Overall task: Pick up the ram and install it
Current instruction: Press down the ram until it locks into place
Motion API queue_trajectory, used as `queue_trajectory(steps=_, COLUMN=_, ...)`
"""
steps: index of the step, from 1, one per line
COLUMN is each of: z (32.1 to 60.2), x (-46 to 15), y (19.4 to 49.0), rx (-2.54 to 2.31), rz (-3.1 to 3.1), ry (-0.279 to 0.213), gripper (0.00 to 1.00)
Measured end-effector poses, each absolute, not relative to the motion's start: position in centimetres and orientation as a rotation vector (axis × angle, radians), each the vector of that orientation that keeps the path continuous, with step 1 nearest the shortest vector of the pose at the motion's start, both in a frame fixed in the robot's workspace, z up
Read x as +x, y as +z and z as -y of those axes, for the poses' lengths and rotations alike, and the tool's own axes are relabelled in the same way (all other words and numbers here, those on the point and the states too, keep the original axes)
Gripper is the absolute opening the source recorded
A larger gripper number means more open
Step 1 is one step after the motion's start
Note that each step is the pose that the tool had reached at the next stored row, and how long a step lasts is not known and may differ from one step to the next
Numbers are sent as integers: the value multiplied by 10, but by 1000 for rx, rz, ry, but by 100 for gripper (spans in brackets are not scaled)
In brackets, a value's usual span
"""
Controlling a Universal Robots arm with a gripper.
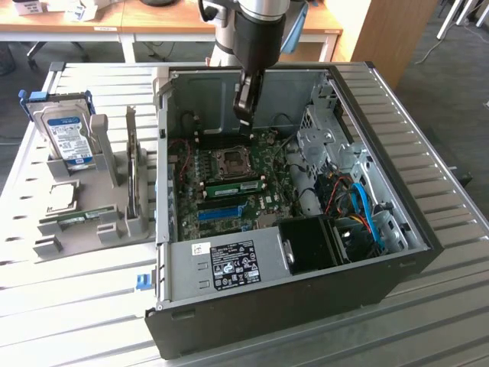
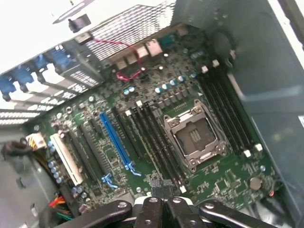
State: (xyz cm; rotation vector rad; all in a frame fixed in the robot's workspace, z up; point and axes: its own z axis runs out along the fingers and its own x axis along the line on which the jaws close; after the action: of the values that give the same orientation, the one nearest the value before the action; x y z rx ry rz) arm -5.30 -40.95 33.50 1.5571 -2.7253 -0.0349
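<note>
We see the black two-finger gripper (image 1: pixel 243 115) hanging inside the open black-and-grey PC case (image 1: pixel 397 191), above the green motherboard (image 1: pixel 229 183), w/ fingers closed and nothing in them. The long thin green RAM stick (image 1: pixel 233 185) already sits in a slot just beside the square silver CPU socket (image 1: pixel 229 159), on the side away from the gripper. Its long axis runs along the slot rows, approx. parallel to the blue slot (image 1: pixel 221 212). In the wrist view the closed tips (image 2: pixel 161 209) hover over the board edge nr the black slots.

Ram (image 1: pixel 233 183): long green stick, seated on edge in motherboard slot.
</note>
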Motion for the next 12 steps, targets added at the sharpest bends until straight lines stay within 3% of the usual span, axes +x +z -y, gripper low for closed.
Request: queue_trajectory(steps=12, z=409, x=-53, y=334, rx=1252, rz=2881, ry=-35, gripper=11)
